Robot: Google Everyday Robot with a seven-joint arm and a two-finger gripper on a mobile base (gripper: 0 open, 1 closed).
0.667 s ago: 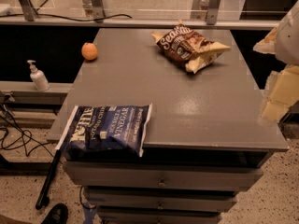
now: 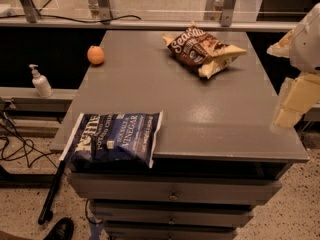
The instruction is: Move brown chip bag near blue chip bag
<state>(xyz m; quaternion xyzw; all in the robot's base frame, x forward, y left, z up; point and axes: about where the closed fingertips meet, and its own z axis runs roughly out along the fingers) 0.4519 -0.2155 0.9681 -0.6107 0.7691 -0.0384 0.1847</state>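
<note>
The brown chip bag [image 2: 202, 49] lies crinkled at the far right of the grey table top [image 2: 200, 114], with white "SeaSalt" lettering facing up. The blue chip bag [image 2: 115, 138] lies flat at the front left corner and hangs slightly over the table's front edge. My gripper [image 2: 292, 101] hangs at the right edge of the view, beside the table's right side. It is well short of the brown bag and holds nothing that I can see.
A small orange fruit [image 2: 95, 55] sits at the table's far left edge. A white pump bottle [image 2: 41, 82] stands on a lower ledge to the left. Drawers [image 2: 172, 194] are below the table's front, and cables and a dark pole lie on the floor at left.
</note>
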